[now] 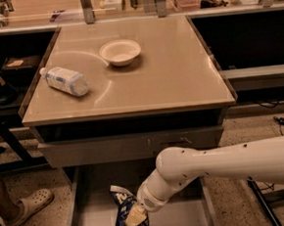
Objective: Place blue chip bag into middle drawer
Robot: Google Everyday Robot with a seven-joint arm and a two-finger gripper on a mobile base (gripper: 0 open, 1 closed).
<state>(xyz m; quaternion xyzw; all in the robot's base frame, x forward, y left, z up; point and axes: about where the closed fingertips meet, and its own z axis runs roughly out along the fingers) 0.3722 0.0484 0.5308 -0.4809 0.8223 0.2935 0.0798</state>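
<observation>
The blue chip bag (122,209) is crumpled, dark blue with white lettering, and sits upright-tilted inside the open middle drawer (189,219), toward its left-centre. My gripper (135,216) reaches down into the drawer from the right on a white arm (220,165). It is shut on the bag's right side, with one yellowish finger pad (134,215) showing against the bag. The bag's lower end is cut off by the frame's bottom edge.
A clear water bottle (66,80) lies on its side on the tan cabinet top (178,77), with a white bowl (120,52) behind it. The grey upper drawer front (86,151) is closed. A person's sandalled foot (29,205) stands at the left. Cables lie on the floor at the right.
</observation>
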